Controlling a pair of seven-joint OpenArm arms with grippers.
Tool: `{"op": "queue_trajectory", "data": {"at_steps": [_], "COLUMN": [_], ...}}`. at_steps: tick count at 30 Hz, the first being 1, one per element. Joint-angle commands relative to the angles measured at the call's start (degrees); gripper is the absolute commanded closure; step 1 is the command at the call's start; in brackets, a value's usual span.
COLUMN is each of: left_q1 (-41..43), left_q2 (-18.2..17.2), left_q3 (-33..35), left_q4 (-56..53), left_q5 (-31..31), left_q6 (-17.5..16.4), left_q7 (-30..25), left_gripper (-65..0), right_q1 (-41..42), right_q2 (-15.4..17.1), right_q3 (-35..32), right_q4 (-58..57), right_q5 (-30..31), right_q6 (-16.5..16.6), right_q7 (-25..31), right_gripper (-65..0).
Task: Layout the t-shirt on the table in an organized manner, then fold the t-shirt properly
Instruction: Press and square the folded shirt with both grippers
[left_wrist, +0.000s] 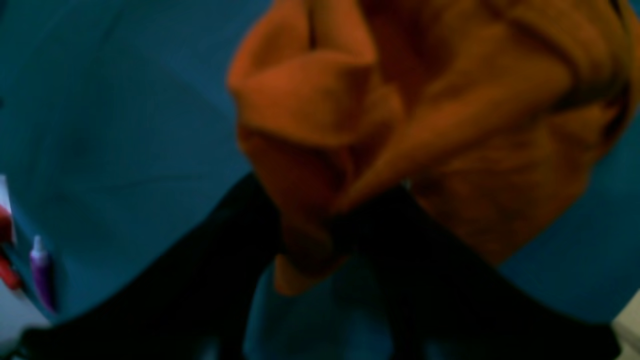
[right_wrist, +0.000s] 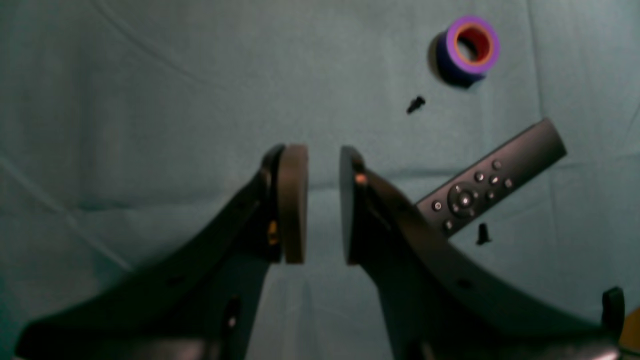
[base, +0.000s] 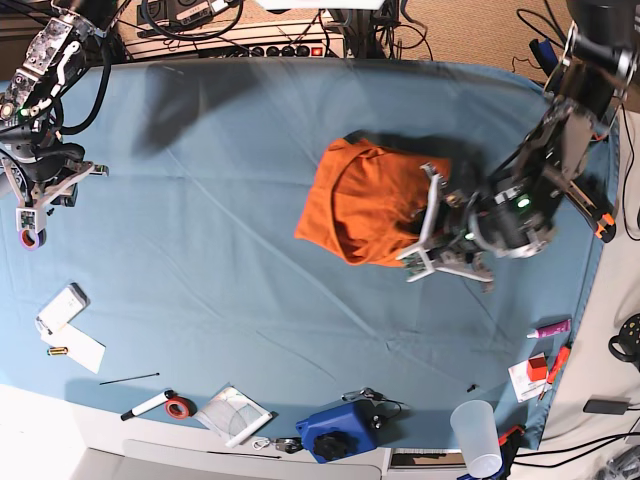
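Holding a bunched fold of the t-shirt (left_wrist: 450, 125), the left gripper (left_wrist: 320, 235) should pull slowly sideways; the right gripper (right_wrist: 324, 202) hangs narrowly parted, empty.

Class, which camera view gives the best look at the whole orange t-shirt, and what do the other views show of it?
The base view: the t-shirt lies bunched on the table, its right edge partly hidden by the left gripper. The left wrist view shows only blurred close-up folds pinched in the left gripper. The right wrist view shows none of it.
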Motion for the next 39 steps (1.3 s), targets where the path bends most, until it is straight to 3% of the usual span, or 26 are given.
{"op": "queue_trajectory", "data": {"at_steps": [1,5,9,13,17,21,23,25,27,29,31,35,39], "left_q1": [-3.0,-11.7,-19.1,-23.7,-25.1,-25.6,-25.6,-25.7,-25.7,-25.7,-26.0,-25.8,-25.3], "left_q2": [-0.1,0.3,4.3,11.8,18.6,21.0,21.4,21.9,22.0,22.0,22.0,22.3,23.8], "left_q3": [2.9,19.2,30.6,36.2,36.4,36.4,36.4,36.4,36.4,36.4,36.4,36.4,36.3], "left_q4": [-0.5,-5.4,-10.0,-16.3,-21.1,-21.8,-21.7,-21.7,-21.2,-20.3,-19.5,-19.2,-19.2], "left_q5": [1.1,11.0,18.1,19.7,23.1,25.6,28.9,33.1,36.8,40.2,41.2,40.5,42.7], "left_q6": [-0.3,0.3,5.4,6.8,8.1,8.5,13.2,20.8,29.2,34.5,34.8,36.7,38.8], "left_q7": [-0.8,-2.5,-4.9,-5.2,-5.2,-5.2,-5.2,-4.4,-1.1,3.5,6.9,7.2,9.0], "left_gripper": [0.0,0.0,0.0,0.0,0.0,-21.8,-23.3,-23.2,-23.2,-22.9,-19.7,-9.9,-4.6], "right_q1": [0.5,0.5,0.5,0.5,0.5,0.5,0.5,0.5,0.5,0.5,0.5,0.5,0.6], "right_q2": [1.1,1.1,0.7,-1.6,-4.2,-5.3,-5.2,-5.2,-5.2,-5.2,-5.2,-5.2,-5.2], "right_q3": [0.2,0.2,0.2,0.2,0.2,0.2,0.2,0.2,0.2,0.2,0.2,0.2,0.2], "right_q4": [1.0,1.0,1.0,1.0,1.0,1.0,1.0,1.0,1.0,1.0,1.0,1.0,1.0], "right_q5": [0.3,0.3,0.3,0.3,0.3,0.3,0.3,0.3,0.4,1.9,5.2,10.9,19.3], "right_q6": [-0.3,-0.3,-0.3,-0.3,-0.3,-0.2,-0.2,-0.2,0.2,1.3,2.6,6.0,12.5], "right_q7": [1.1,1.1,1.4,1.7,2.4,2.4,2.5,2.6,2.8,2.7,2.7,2.7,2.5], "right_gripper": [-11.7,-11.7,-11.8,-11.7,-11.8,-11.8,-11.8,-11.8,-11.8,-11.8,-11.8,-11.8,-11.8]}}
